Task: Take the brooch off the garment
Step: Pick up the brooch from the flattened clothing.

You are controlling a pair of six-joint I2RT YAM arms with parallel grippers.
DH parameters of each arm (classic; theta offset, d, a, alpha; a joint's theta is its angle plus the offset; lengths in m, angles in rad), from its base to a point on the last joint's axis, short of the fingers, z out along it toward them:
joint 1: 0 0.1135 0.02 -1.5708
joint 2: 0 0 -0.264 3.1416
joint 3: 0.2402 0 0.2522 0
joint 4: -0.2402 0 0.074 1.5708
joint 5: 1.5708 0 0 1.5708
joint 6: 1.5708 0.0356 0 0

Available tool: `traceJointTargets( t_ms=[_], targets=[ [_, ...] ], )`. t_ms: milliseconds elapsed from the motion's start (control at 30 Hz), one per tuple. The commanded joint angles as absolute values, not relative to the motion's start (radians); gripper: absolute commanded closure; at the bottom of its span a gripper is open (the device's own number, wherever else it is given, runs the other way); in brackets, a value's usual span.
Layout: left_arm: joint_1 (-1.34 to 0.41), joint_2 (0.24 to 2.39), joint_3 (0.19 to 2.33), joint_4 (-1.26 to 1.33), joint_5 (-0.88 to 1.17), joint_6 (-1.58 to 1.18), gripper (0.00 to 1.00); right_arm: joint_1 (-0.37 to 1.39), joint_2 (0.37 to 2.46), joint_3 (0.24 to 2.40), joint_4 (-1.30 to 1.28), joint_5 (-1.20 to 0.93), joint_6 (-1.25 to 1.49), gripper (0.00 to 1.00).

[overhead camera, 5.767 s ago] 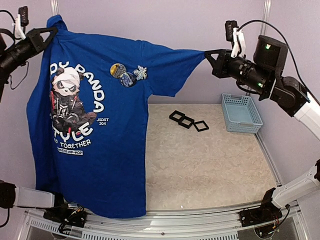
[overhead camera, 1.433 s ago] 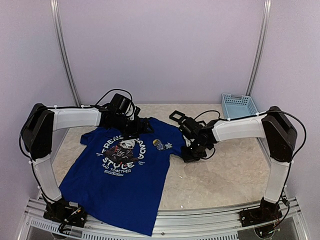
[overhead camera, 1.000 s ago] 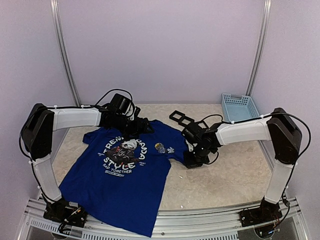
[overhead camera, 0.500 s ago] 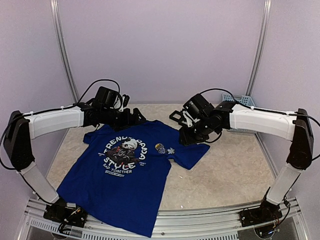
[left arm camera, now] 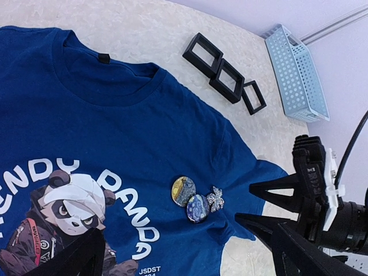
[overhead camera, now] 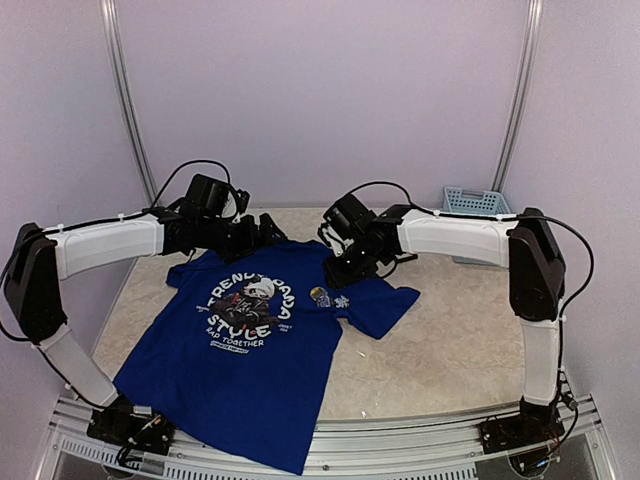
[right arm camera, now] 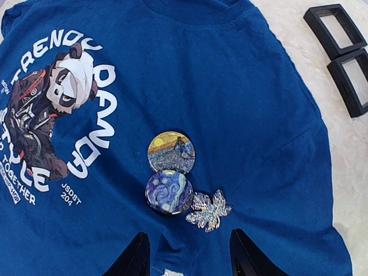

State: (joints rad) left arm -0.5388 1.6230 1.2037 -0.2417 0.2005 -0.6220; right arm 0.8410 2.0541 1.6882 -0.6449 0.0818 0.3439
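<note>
Both spread: left hand (left arm camera: pixel 190 253), right hand (right arm camera: pixel 190 256) | brooch (right arm camera: pixel 209 211) on garment (right arm camera: pixel 247 103), tiny from above

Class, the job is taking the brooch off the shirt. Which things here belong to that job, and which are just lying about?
Job: blue T-shirt, silver brooch pinned to it.
Lying about: two round badges on the shirt, black square frames, blue basket.

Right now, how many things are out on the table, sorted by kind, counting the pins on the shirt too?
Blue T-shirt: 1
Round button badges: 2
Sparkly brooch: 1
Black square frames: 3
Light-blue basket: 1
Total: 8
</note>
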Motion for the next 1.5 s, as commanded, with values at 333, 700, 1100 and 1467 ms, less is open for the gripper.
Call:
traceJointTargets(
  t_ms=[333,700,1100,1467],
  targets=[
    [-0.532,1.590,1.189,-0.273,0.154,-0.665,0.01,0.878,2.311,1.941,-0.666,0.116,0.213,0.44],
    [-0.532,1.558,1.152,-0.283,0.137,-0.679,0.01,0.891,2.382,1.964,-0.700,0.155,0.237,0.42],
    [-0.532,1.552,1.146,-0.285,0.134,-0.676,0.01,0.892,2.421,1.956,-0.687,0.150,0.227,0.46],
    [-0.532,1.552,1.136,-0.290,0.136,-0.675,0.01,0.891,2.455,1.950,-0.671,0.167,0.230,0.54]
  ],
)
